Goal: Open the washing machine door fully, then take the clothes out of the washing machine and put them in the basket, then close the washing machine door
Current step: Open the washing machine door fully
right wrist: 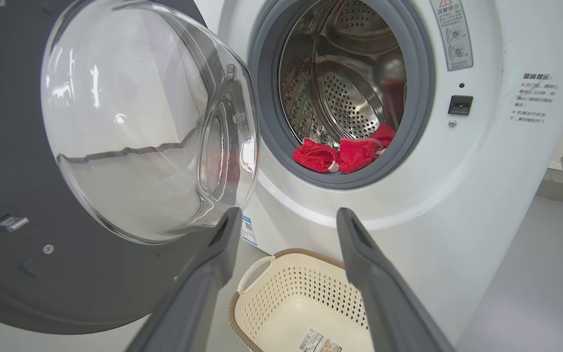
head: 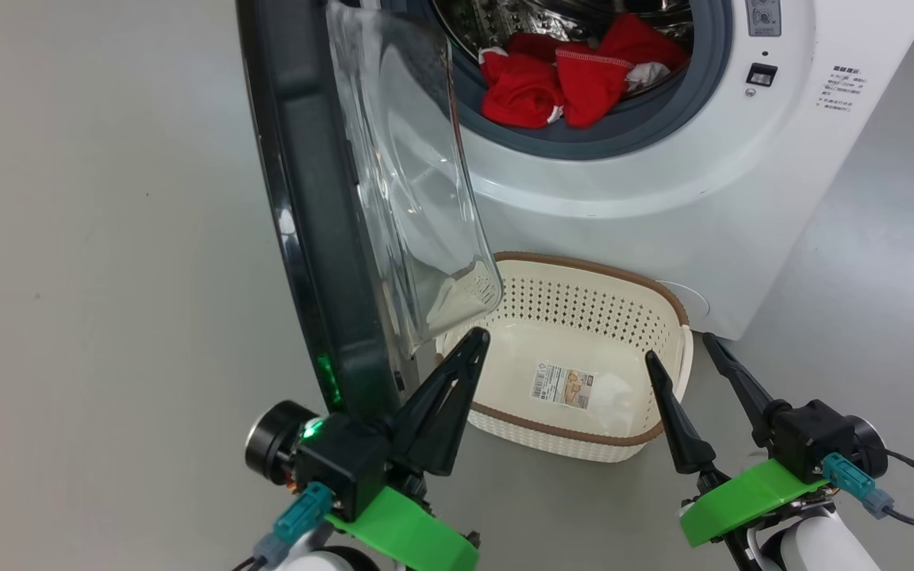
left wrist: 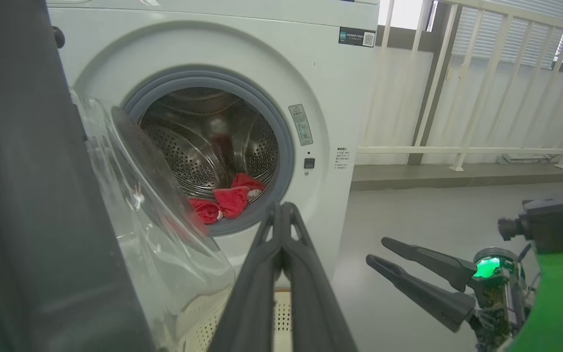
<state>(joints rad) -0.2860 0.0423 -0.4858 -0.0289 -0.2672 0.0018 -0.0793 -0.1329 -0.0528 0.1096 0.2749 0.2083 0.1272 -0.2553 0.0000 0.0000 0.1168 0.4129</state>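
Head view: the washing machine door (head: 306,198) stands swung out from the washing machine (head: 663,198), edge-on. The basket (head: 584,274) sits just before the machine, with grey floor (head: 68,317) open to either side. The left gripper (head: 477,337) is pressed together and the right gripper (head: 679,349) is spread wide.
Left wrist view: red, white-trimmed clothes (left wrist: 227,200) are heaped at the machine's mouth.
Right wrist view: that mouth gapes unblocked.

The washing machine door (head: 306,198) was cut off by the head view's top edge, and the drum (head: 536,16) was clipped there too. The left corner of the basket (head: 584,266) was made out only through the door's glass, blurred. The print (head: 842,89) on the washing machine (head: 663,198) was too small to be read. In the left wrist view, most of the basket was hidden behind the left tool (left wrist: 281,208), fingers pressed together.
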